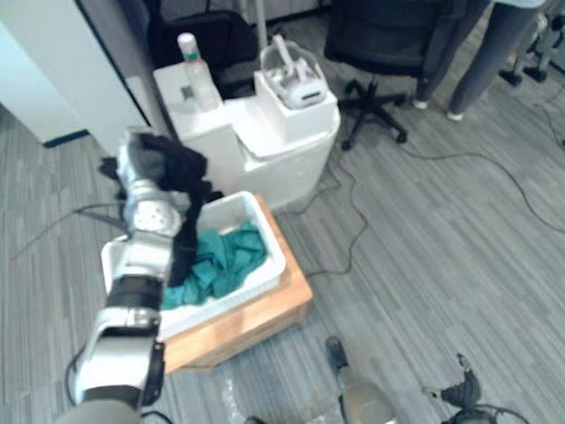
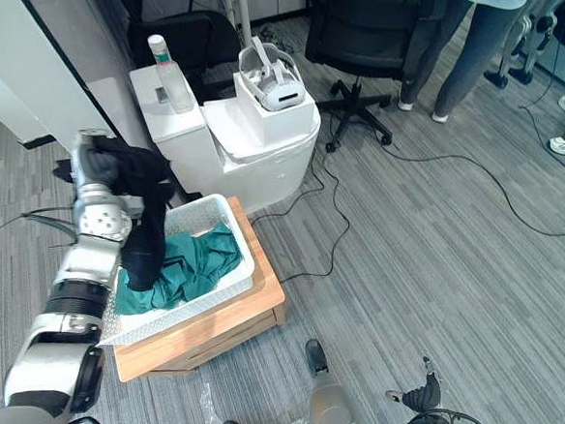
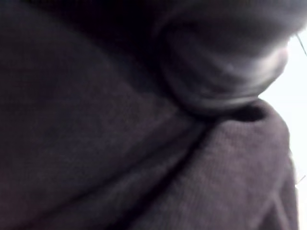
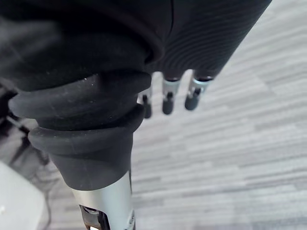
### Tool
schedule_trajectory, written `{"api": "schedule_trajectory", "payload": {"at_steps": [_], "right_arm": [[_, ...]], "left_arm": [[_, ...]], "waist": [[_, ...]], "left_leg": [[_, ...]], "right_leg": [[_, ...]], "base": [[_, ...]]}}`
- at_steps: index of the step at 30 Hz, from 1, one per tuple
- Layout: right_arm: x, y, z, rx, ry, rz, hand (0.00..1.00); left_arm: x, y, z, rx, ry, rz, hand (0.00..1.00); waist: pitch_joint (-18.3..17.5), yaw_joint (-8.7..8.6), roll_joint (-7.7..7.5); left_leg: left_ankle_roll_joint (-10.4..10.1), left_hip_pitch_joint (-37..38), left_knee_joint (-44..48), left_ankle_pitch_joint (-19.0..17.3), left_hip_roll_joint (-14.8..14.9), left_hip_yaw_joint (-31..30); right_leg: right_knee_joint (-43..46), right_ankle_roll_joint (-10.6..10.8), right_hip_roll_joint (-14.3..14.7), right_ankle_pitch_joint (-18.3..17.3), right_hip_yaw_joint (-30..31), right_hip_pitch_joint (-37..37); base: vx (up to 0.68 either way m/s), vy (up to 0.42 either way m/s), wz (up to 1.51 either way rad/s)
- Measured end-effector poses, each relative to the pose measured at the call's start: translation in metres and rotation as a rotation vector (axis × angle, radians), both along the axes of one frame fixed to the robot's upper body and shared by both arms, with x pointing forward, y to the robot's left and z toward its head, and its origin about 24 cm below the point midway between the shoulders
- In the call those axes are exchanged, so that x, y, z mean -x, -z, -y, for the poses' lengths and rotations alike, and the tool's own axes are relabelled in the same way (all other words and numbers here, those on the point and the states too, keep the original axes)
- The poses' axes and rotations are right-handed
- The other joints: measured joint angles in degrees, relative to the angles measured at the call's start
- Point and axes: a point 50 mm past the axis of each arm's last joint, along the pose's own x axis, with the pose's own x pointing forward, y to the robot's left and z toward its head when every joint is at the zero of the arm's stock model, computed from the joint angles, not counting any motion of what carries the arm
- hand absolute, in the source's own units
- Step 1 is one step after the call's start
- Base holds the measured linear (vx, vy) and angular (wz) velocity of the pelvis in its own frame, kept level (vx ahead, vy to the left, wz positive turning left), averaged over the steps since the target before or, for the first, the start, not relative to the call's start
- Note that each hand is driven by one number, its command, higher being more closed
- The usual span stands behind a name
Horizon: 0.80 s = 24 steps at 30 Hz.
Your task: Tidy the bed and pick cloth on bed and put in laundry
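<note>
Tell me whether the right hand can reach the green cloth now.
Probably not without moving: the right hand hangs over the floor, apart from the white basket, and the black cloth on the left arm dangles over the green cloth.

Nothing readable is showing on any surface: no words, numbers or signs are coming through. The bottle (image 2: 168,74) is standing on the white unit (image 2: 185,131), and whatever print it is carrying is too small to make out.
</note>
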Motion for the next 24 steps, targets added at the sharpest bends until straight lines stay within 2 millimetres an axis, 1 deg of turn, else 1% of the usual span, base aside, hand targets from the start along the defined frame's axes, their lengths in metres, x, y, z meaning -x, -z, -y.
{"api": "schedule_trajectory", "payload": {"at_steps": [2, 4, 5, 6, 7, 10, 11, 12, 13, 14, 16, 18, 19, 20, 22, 24], "right_arm": [[-0.009, -0.002, -0.003, -0.008, -0.004, 0.025, 0.0], [-0.017, -0.004, -0.003, -0.003, -0.003, 0.05, 0.0], [-0.019, -0.005, -0.004, 0.0, -0.002, 0.057, 0.0], [-0.02, -0.005, -0.004, 0.0, -0.003, 0.059, 0.0], [-0.022, -0.004, -0.006, -0.002, -0.009, 0.056, 0.0], [-0.025, -0.001, -0.011, -0.009, -0.01, 0.049, 0.0], [-0.027, 0.0, -0.013, -0.015, -0.016, 0.05, 0.0], [-0.027, 0.002, -0.015, -0.021, -0.018, 0.041, 0.0], [-0.026, 0.003, -0.015, -0.025, -0.017, 0.036, 0.0], [-0.024, 0.005, -0.015, -0.028, -0.015, 0.025, 0.0], [-0.025, 0.005, -0.015, -0.026, -0.016, 0.028, 0.0], [-0.028, 0.005, -0.019, -0.029, -0.037, 0.031, 0.0], [-0.028, 0.005, -0.02, -0.032, -0.043, 0.029, 0.0], [-0.027, 0.007, -0.023, -0.037, -0.056, 0.022, 0.0], [-0.026, 0.008, -0.024, -0.04, -0.06, 0.017, 0.0], [-0.026, 0.008, -0.024, -0.039, -0.063, 0.019, 0.0]], "left_arm": [[-0.001, 0.011, 0.021, 0.018, 0.06, -0.032, 1.0], [0.0, 0.024, 0.035, 0.031, 0.094, -0.065, 1.0], [0.002, 0.032, 0.044, 0.042, 0.114, -0.086, 1.0], [0.004, 0.038, 0.048, 0.05, 0.125, -0.101, 1.0], [0.011, 0.06, 0.059, 0.083, 0.147, -0.165, 1.0], [0.021, 0.089, 0.066, 0.122, 0.158, -0.257, 1.0], [0.029, 0.105, 0.067, 0.137, 0.151, -0.305, 1.0], [0.033, 0.116, 0.064, 0.144, 0.136, -0.346, 1.0], [0.035, 0.121, 0.063, 0.144, 0.128, -0.366, 1.0], [0.037, 0.129, 0.056, 0.154, 0.096, -0.396, 0.0], [0.039, 0.134, 0.042, 0.176, 0.042, -0.411, 0.0], [0.044, 0.14, 0.015, 0.195, -0.069, -0.434, 0.0], [0.045, 0.141, 0.009, 0.197, -0.094, -0.437, 0.0], [0.047, 0.142, -0.005, 0.2, -0.149, -0.441, 0.0], [0.049, 0.141, -0.02, 0.208, -0.209, -0.444, 0.0], [0.049, 0.135, -0.032, 0.217, -0.258, -0.418, 0.0]], "waist": [[1.8, 0.16, 0.86], [3.3, 0.09, 1.68], [4.0, 0.07, 2.14], [4.3, 0.06, 2.34], [4.6, 0.0, 2.66], [4.6, 0.27, 2.77], [4.7, 0.46, 2.89], [4.8, 0.82, 2.95], [4.8, 1.13, 2.97], [4.8, 1.67, 2.99], [5.7, 1.86, 3.14], [6.3, 1.85, 3.44], [6.4, 1.9, 3.5], [6.5, 2.19, 3.57], [6.6, 3.15, 3.66], [6.6, 3.62, 3.67]], "left_leg": [[0.1, -0.6, 0.0, -0.1, -0.2, 0.6], [0.1, -0.7, 0.0, -0.1, -0.3, 1.2], [0.1, -0.7, 0.0, -0.2, -0.3, 1.2], [0.1, -0.7, 0.0, -0.2, -0.3, 1.3], [0.1, -0.6, 0.0, -0.3, -0.2, 1.3], [0.1, -0.6, 0.0, -0.4, -0.1, 1.4], [0.1, -0.6, 0.0, -0.4, -0.1, 1.4], [0.1, -0.6, 0.0, -0.4, -0.1, 1.4], [0.1, -0.5, 0.0, -0.4, -0.1, 1.4], [0.1, -0.5, 0.0, -0.4, -0.1, 1.3], [0.1, 0.3, 0.0, -0.4, 0.0, 1.3], [0.0, 0.9, 0.0, -0.4, 0.1, 1.2], [0.0, 0.8, 0.0, -0.4, 0.2, 1.2], [-0.2, 0.7, 0.0, -0.6, 0.3, 1.1], [-0.2, 0.7, 0.0, -0.6, 0.5, 1.1], [0.0, 0.7, 0.0, -0.4, 0.7, 0.8]], "right_leg": [[0.1, 0.1, -0.1, 0.0, 0.6, -1.0], [0.1, 0.2, -0.1, 0.1, 1.2, -1.3], [0.1, 0.2, 0.0, 0.1, 1.2, -1.3], [0.1, 0.2, 0.0, 0.1, 1.2, -1.3], [0.1, 0.3, 0.1, 0.1, 1.3, -1.3], [0.1, 0.3, 0.2, 0.0, 1.3, -1.3], [0.1, 0.4, 0.2, 0.0, 1.3, -1.3], [0.0, 0.4, 0.1, -0.1, 1.3, -1.3], [0.0, 0.4, 0.1, -0.1, 1.3, -1.2], [0.0, 0.4, 0.2, -0.1, 1.3, -1.2], [0.0, 0.4, 0.1, -0.1, 0.5, -0.2], [-0.2, 0.2, 0.1, -0.3, 0.0, 0.6], [-0.3, 0.2, 0.2, -0.4, -0.1, 0.6], [-0.3, 0.1, 0.3, -0.5, -0.2, 0.6], [-0.3, 0.1, 0.5, -0.5, -0.2, 0.6], [-0.3, 0.0, 0.6, -0.5, -0.5, 0.7]], "base": [[-0.01, -0.011, -0.11], [0.0, -0.019, -0.12], [0.01, -0.017, -0.07], [0.02, -0.021, -0.05], [0.01, -0.018, -0.03], [0.0, 0.0, 0.0], [0.0, 0.0, 0.0], [0.0, 0.0, 0.0], [0.0, 0.0, 0.0], [-0.01, -0.021, 0.04], [-0.01, -0.022, 0.07], [-0.02, -0.02, 0.07], [-0.01, -0.026, 0.06], [-0.01, -0.036, 0.02], [-0.01, -0.039, -0.01], [0.01, -0.029, 0.05]]}}
